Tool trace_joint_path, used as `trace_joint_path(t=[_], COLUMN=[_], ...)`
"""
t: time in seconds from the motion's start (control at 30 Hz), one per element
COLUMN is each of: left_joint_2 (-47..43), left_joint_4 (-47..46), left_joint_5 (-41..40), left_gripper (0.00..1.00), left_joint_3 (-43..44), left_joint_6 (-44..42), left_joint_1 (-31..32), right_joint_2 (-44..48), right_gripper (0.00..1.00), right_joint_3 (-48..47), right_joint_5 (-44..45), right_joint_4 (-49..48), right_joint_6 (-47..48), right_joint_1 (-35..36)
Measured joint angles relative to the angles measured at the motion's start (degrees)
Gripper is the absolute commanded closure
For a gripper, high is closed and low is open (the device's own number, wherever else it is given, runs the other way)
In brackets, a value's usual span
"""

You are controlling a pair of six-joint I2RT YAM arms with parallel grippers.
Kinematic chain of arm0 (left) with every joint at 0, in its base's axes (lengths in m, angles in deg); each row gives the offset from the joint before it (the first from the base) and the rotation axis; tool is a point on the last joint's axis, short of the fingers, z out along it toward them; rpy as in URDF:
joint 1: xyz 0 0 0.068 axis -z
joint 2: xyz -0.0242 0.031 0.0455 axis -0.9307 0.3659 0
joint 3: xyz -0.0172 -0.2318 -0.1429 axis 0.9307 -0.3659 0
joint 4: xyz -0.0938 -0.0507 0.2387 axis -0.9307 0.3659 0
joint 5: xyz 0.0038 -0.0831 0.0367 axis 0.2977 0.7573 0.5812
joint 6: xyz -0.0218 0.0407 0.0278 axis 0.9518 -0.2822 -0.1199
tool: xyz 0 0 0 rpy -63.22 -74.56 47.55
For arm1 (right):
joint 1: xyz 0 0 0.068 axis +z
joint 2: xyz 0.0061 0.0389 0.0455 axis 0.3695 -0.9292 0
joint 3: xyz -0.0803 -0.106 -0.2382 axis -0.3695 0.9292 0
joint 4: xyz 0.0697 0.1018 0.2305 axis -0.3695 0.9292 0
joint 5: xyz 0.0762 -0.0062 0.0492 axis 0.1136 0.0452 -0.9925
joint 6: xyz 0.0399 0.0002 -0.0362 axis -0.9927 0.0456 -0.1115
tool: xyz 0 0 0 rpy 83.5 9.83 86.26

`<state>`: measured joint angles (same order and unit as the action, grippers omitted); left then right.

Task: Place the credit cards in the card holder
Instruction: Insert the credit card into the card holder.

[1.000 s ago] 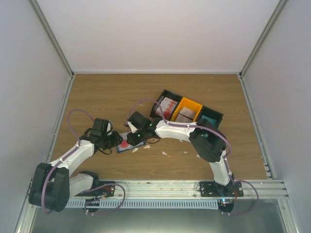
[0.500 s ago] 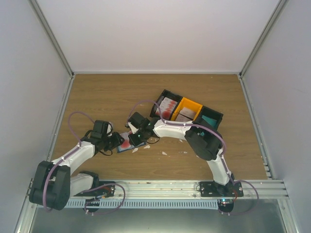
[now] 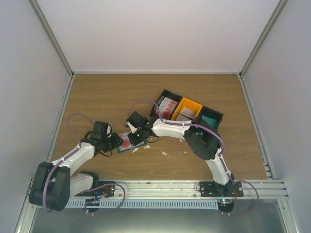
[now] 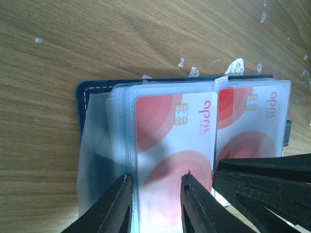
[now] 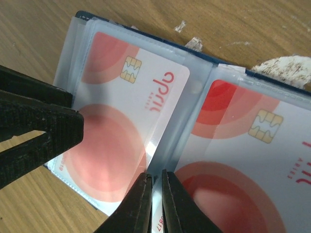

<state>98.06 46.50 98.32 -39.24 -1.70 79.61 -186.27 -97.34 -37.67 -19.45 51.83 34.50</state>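
The card holder (image 3: 129,143) lies open on the wood, a dark navy cover (image 4: 97,87) with clear sleeves. One red-and-white credit card (image 4: 170,126) sits in the left sleeve and another (image 4: 248,126) in the right sleeve. My left gripper (image 4: 156,177) is open, its fingers standing apart over the near end of the left sleeve. My right gripper (image 5: 156,175) is shut on the thin edge of the left card (image 5: 157,224), by the fold between the two sleeves (image 5: 194,87). In the top view both grippers (image 3: 116,142) (image 3: 136,139) meet over the holder.
A row of black, orange and teal tray boxes (image 3: 188,109) stands behind the right arm, with more cards in the black one (image 3: 167,104). Torn white scraps (image 4: 235,65) (image 3: 164,153) lie around the holder. Grey walls close the table on three sides.
My right gripper has closed down onto the card's edge and shifted slightly left over the holder. The left gripper has barely moved.
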Motion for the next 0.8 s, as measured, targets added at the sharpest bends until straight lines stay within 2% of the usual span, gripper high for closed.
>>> trace_joint_path(t=[0.6, 0.8], left_joint_2=[0.3, -0.2], left_joint_4=[-2.6, -3.5], left_joint_5=[1.7, 4.0], left_gripper=[0.74, 0.81], left_joint_3=[-1.0, -1.7], left_joint_6=[1.0, 0.9], left_joint_1=[-0.4, -0.5], right_joint_2=[-3.3, -4.0], right_gripper=[0.90, 0.90], right_joint_3=[-7.1, -8.0], right_joint_5=[12.6, 14.1], right_joint_4=[7.3, 7.7], right_joint_6=[3.1, 3.6], right_joint_1=[3.7, 4.2])
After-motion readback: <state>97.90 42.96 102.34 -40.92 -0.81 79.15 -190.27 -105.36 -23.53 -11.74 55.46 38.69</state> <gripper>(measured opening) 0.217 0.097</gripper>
